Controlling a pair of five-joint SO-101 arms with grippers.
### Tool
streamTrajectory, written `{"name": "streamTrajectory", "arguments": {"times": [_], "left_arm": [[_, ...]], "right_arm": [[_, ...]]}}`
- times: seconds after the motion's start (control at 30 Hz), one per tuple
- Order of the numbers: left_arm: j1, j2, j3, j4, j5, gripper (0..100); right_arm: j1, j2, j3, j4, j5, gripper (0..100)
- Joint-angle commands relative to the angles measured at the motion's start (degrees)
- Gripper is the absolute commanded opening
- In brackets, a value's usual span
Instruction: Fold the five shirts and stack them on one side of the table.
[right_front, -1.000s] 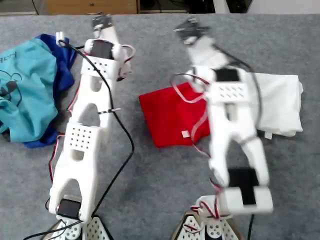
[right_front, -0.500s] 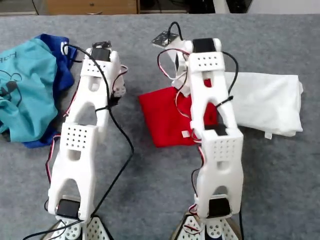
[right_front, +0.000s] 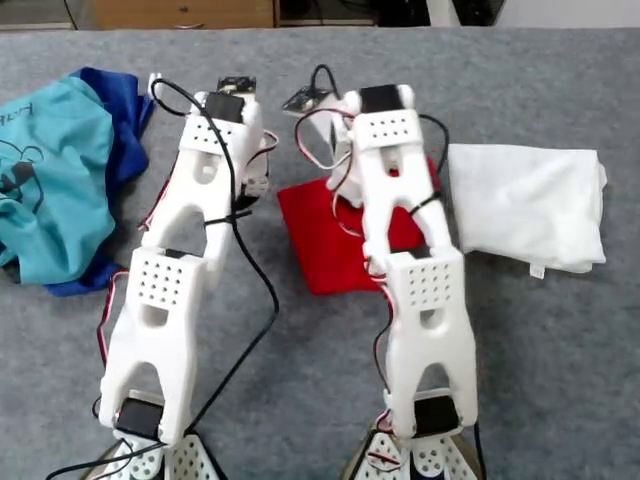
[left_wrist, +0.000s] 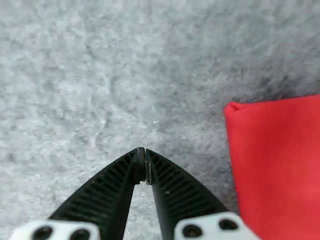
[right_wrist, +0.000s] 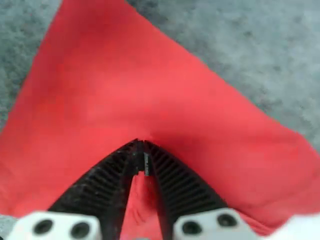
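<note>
Grey felt tabletop (right_front: 310, 400), high view: since approx a sec ago the right arm (right_front: 425, 285) has swung off the white shirt (right_front: 525, 205) and now stands straight over the red shirt (right_front: 315, 245), wrist near that shirt's far edge. The left arm (right_front: 160, 290) has leaned in toward the red shirt's left edge too. White shirt lies folded & fully uncovered at the right, just apart from the red one, so prob. both arms are turning to the red shirt, which looks folded but isn't stacked yet. Teal shirt (right_front: 55, 190) lies crumpled over a blue shirt (right_front: 125, 125) at far left, both unfolded, so plenty of the task is left. Left wrist view: left jaws closed tip to tip w/ nothing in them, above bare felt, a corner of the red shirt (left_wrist: 275, 165) just beside. Right wrist view: right jaws also closed, tips down at a crease in the red shirt (right_wrist: 150, 90); can't tell if any fabric is pinched.
</note>
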Motion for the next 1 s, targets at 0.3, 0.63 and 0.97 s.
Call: {"name": "streamTrajectory", "arguments": {"times": [0.3,0.63,0.97], "left_arm": [[-4.6,-3.6,2.8,-4.0,-0.4,2],[-4.8,-3.6,2.9,-4.4,-0.5,2],[-4.7,-3.6,2.9,-4.4,-0.5,2]], "right_arm": [[2.4,0.7,-2.3,1.1,0.5,0.2],[10.9,-11.6,14.6,1.3,3.2,0.2],[23.1,-32.3,36.6,1.0,10.1,0.2]]}}
